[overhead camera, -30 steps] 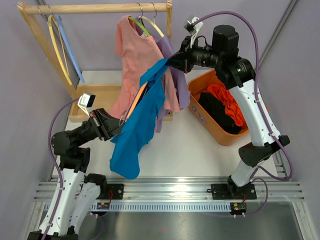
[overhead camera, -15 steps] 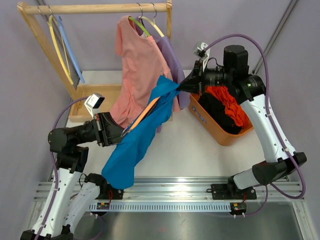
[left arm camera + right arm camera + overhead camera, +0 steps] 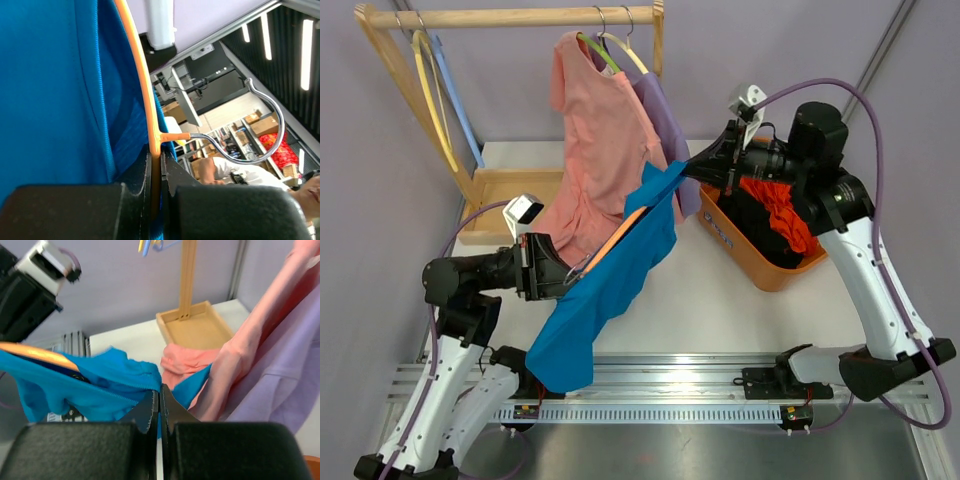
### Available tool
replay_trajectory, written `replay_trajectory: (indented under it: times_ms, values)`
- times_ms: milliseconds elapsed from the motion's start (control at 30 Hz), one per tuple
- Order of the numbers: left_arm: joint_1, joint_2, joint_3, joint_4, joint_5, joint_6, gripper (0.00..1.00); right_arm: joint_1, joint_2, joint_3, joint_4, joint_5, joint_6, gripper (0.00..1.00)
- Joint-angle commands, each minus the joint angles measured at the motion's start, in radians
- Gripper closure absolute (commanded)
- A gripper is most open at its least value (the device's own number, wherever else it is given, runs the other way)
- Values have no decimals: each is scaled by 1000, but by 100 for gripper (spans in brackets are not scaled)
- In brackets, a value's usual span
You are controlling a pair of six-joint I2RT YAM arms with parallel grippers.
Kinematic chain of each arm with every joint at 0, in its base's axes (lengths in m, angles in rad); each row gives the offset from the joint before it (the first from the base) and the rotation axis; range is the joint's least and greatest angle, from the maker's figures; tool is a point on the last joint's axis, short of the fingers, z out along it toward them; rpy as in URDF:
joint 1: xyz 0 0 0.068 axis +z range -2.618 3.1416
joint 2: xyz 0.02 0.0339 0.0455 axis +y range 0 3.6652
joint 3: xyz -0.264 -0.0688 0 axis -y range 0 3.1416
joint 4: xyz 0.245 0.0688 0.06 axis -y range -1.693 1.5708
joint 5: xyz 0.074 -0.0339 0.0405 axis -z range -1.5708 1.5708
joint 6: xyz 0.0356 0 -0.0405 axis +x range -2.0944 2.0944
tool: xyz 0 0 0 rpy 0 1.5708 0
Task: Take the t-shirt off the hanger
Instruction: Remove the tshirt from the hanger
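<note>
Top external view: blue t-shirt [image 3: 605, 290] is stretched mid-air between the arms. Left fingers [image 3: 65, 210] are clamped on the orange hanger [image 3: 616, 237], and right fingers [image 3: 85, 450] pinch the shirt's far-right edge. It seems only partly freed.

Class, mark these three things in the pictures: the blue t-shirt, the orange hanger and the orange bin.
blue t-shirt [image 3: 605, 295], overhead view, middle of the hanging cloth.
orange hanger [image 3: 148, 105], left wrist view, its curved arm.
orange bin [image 3: 720, 232], overhead view, its left wall.

No writing is legible anywhere; the orange bin [image 3: 721, 236] bears a pale patch, possibly a label, too small to read.
</note>
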Motion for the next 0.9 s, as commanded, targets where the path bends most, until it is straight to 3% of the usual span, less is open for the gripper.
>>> replay_trajectory:
  times_ms: [0,200,333,433,567,600,767,867]
  values:
    - [-29,-35,68,-177,111,158,100,-23,-31,53,178,271,68,100]
    - [-59,3,106,-179,113,151,100,-23,62,133,29,189,106,100]
    - [-81,26,164,-214,113,149,100,-23,64,54,-19,109,96,98]
    - [-87,34,203,-250,113,146,100,-24,44,38,-50,24,39,84]
    - [-88,26,206,-249,111,103,100,-38,-5,20,-41,-69,-22,38]
    - [-88,23,191,-229,108,79,100,-61,-16,9,-33,-88,-22,22]
    - [-90,12,137,19,74,-122,100,-190,-36,6,-62,-192,-55,12]
    - [-90,17,119,105,56,-190,100,-268,-43,-10,-180,-327,-178,8]
